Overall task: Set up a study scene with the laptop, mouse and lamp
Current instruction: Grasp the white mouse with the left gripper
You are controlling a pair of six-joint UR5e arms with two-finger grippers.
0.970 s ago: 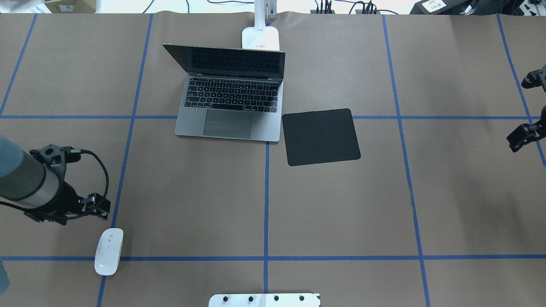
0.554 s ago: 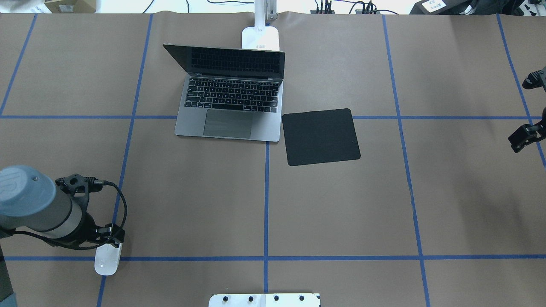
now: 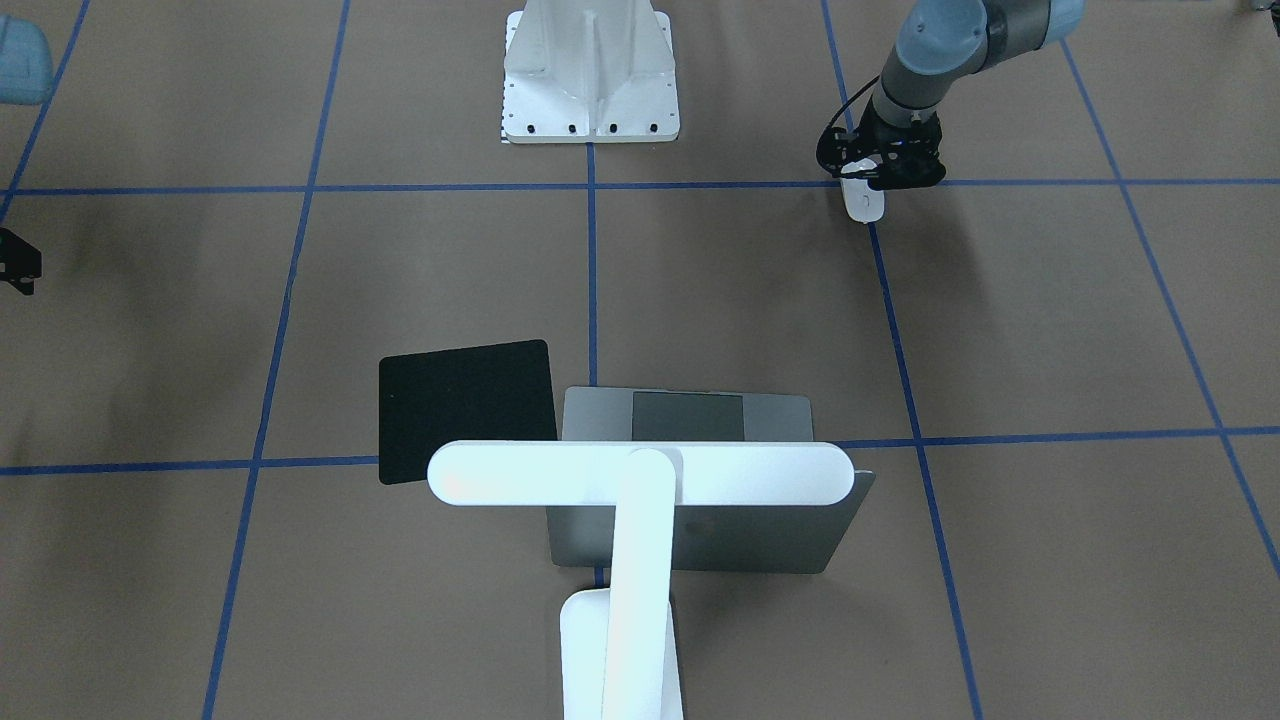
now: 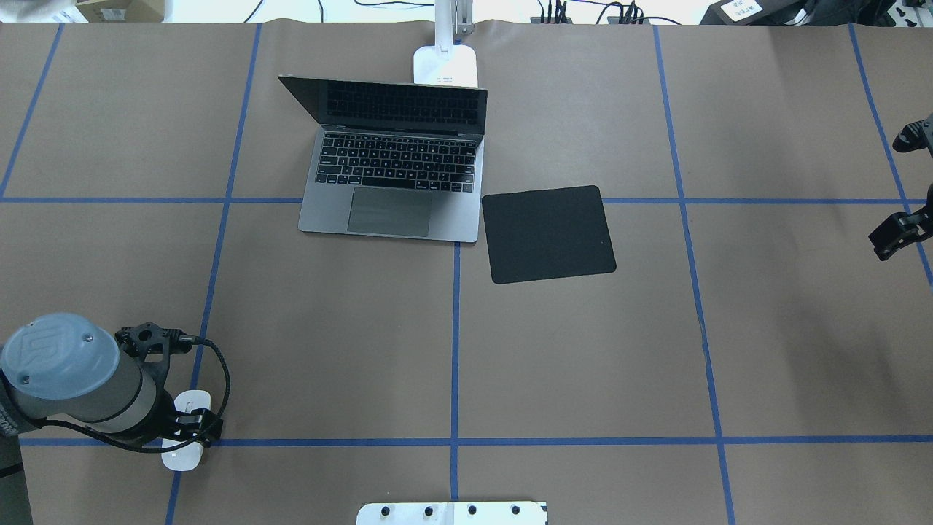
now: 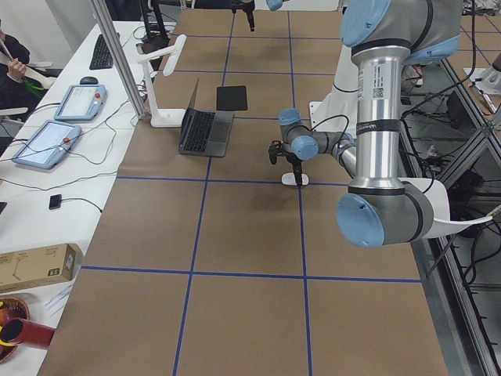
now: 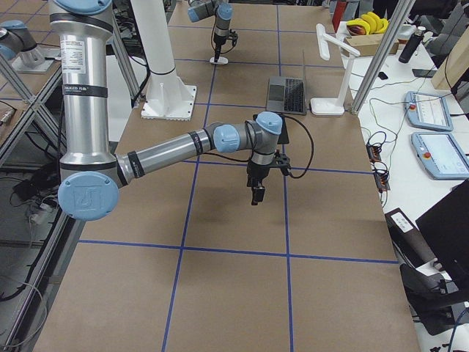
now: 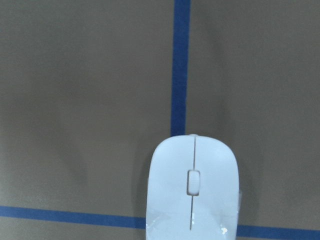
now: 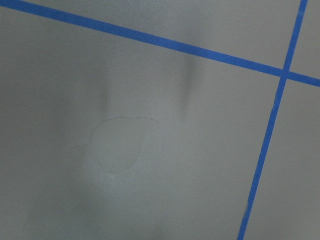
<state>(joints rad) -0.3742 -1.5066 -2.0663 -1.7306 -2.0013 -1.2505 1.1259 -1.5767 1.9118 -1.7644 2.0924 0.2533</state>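
Observation:
The white mouse [image 4: 181,459] lies on a blue tape line at the table's near left; it also shows in the left wrist view [image 7: 192,195]. My left gripper [image 4: 191,425] hangs right over its middle, seemingly open and low; no fingertips show in the wrist view. The grey laptop [image 4: 397,171] stands open at the far middle. The white lamp [image 3: 640,472] stands behind it, its bar head over the lid. My right gripper [image 4: 893,237] hovers over bare table at the right edge; it is open.
A flat black square mat [image 4: 548,233] lies just right of the laptop. The white bolted pedestal [image 3: 590,75] stands at the robot's edge of the table. Blue tape lines divide the brown table cover.
My left arm has moved toward the table's near edge, from beside the mouse to right over it, and now covers its middle. The right gripper has barely moved.

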